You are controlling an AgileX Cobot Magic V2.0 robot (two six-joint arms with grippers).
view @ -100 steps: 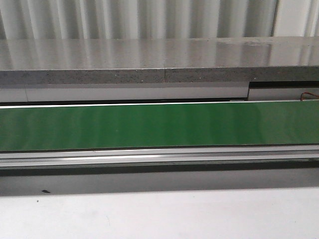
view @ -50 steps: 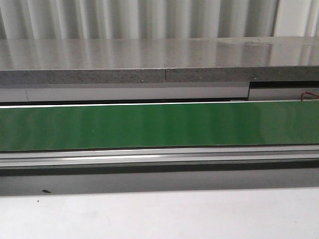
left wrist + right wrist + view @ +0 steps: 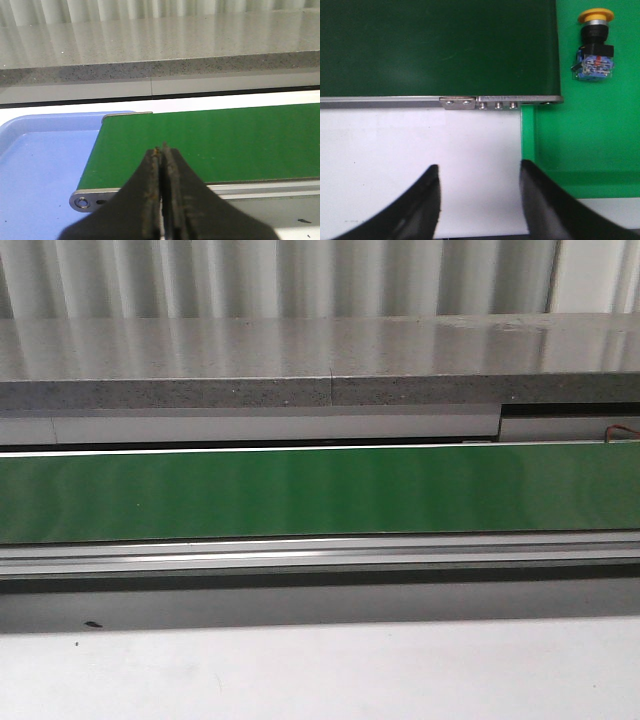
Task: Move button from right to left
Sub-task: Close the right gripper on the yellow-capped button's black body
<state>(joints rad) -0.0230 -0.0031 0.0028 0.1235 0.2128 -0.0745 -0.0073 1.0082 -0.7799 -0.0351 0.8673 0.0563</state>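
Button: I see the button [image 3: 594, 46] only in my right wrist view, lying on its side on a bright green tray [image 3: 590, 140], yellow cap pointing away from the fingers and the blue-grey block toward them.
Button versus right fingers: it sits well ahead of the right gripper [image 3: 480, 200] and off to the outer side of the nearer finger [image 3: 545, 205], not between the two, touching neither.
Right fingers: spread wide apart and holding nothing, over the white table [image 3: 420, 150], short of the end of the dark green belt [image 3: 435, 45].
Left fingers: the left gripper [image 3: 162, 152] is pressed shut with nothing between the tips.
Ahead of left fingers: the end of the belt [image 3: 210, 145], with a blue tray [image 3: 45, 170] just beside it.
Front view: only the belt [image 3: 320, 492] and the grey counter [image 3: 300, 360] behind it; I see no arms or button there.
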